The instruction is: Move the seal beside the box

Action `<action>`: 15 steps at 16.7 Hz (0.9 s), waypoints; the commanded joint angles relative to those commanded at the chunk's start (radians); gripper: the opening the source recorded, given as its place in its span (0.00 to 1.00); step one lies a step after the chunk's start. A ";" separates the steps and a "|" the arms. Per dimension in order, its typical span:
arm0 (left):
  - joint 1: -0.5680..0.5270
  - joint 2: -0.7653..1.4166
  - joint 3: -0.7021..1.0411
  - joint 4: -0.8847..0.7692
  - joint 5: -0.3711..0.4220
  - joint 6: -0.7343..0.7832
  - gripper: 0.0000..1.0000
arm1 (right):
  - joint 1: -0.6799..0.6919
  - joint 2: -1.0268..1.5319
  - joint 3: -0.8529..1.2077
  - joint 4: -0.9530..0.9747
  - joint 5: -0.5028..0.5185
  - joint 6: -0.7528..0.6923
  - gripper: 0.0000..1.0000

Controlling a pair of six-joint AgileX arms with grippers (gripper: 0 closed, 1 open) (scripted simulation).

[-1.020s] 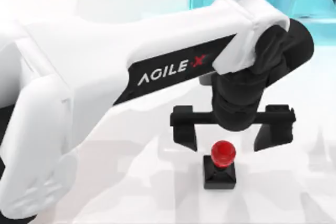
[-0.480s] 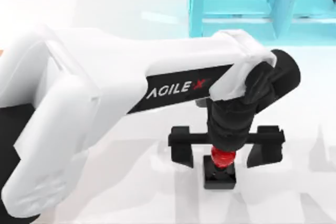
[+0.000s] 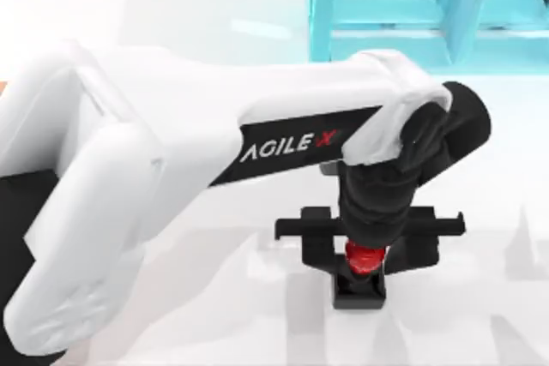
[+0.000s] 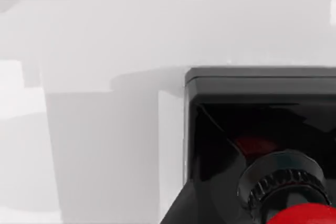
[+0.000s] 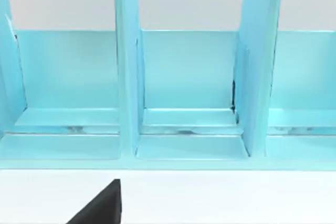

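Fingers of left gripper [image 3: 360,256] clench the seal [image 3: 361,276] at its red knob, seal upright directly beneath the wrist.

The surface [image 3: 171,15] is white and glossy, with pale grey shadows across it. The seal [image 3: 359,285] stands upright on it right of the middle, its black base flat on the top. A cyan shelf [image 3: 386,6] with upright dividers stands on the surface along the far edge, toward the right.
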State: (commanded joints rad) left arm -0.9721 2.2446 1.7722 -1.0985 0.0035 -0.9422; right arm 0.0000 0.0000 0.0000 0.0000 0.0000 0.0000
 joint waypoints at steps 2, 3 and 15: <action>0.000 0.000 0.000 0.000 0.000 0.000 0.25 | 0.000 0.000 0.000 0.000 0.000 0.000 1.00; 0.000 0.000 0.000 0.000 0.000 0.000 0.17 | 0.000 0.000 0.000 0.000 0.000 0.000 1.00; 0.001 -0.001 0.004 -0.004 0.000 0.000 0.00 | 0.000 0.000 0.000 0.000 0.000 0.000 1.00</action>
State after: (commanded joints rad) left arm -0.9716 2.2435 1.7766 -1.1021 0.0032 -0.9418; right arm 0.0000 0.0000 0.0000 0.0000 0.0000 0.0000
